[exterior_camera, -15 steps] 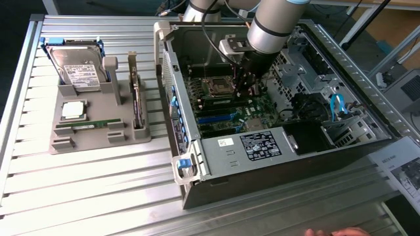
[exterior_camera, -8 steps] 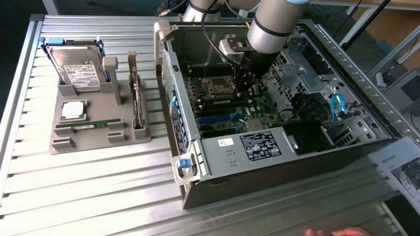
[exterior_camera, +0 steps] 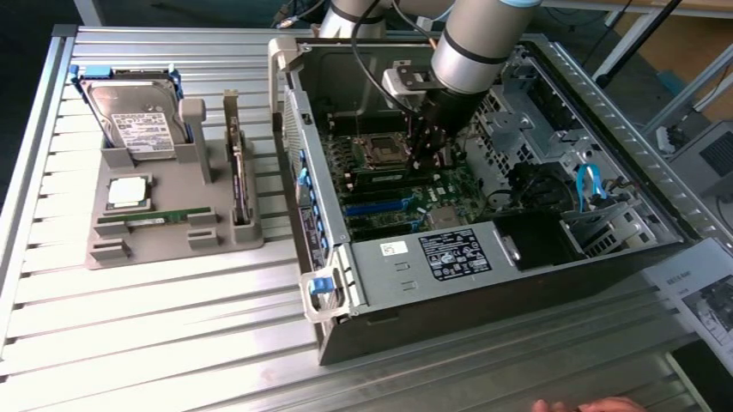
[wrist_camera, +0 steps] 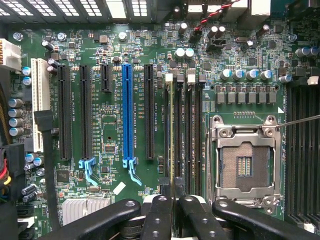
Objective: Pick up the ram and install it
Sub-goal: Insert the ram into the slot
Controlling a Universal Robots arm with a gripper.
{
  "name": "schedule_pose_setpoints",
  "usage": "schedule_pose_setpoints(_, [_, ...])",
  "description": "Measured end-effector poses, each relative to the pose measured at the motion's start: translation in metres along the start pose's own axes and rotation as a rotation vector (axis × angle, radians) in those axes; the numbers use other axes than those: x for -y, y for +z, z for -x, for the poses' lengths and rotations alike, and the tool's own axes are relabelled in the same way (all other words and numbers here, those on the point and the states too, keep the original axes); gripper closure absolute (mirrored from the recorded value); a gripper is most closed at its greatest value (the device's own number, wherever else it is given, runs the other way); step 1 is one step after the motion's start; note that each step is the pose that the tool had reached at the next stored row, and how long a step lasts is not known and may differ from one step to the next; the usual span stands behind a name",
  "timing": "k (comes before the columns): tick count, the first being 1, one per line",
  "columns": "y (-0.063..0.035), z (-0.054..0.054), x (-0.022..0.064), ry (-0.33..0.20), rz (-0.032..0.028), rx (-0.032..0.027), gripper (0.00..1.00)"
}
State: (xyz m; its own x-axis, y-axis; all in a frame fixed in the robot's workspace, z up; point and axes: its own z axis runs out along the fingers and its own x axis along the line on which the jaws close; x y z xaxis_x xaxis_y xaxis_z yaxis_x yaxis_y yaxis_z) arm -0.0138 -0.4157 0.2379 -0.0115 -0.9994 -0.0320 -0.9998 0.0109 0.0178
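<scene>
Inside an open steel computer case [exterior_camera: 396, 262] lying on its side on a ribbed metal surface [exterior_camera: 172, 335], a robot arm's black claw [wrist_camera: 172, 200] is pinching the ram [wrist_camera: 172, 140]. The thin green stick is showing edge-on, running along a long black memory slot [wrist_camera: 180, 130] beside the square silver processor socket [wrist_camera: 245, 165], apparently so it can be seated straight. The glossy green motherboard [wrist_camera: 112, 135] is bristling with capacitors.

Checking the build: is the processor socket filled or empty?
Empty: the processor socket shows bare contacts inside its metal frame, with no chip seated.
</scene>
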Motion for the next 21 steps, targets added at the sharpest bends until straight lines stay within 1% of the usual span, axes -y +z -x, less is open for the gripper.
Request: schedule_pose_setpoints(21, [0.0035, -0.0001, 0.0001, 0.0, 0.0, 0.0001, 0.88])
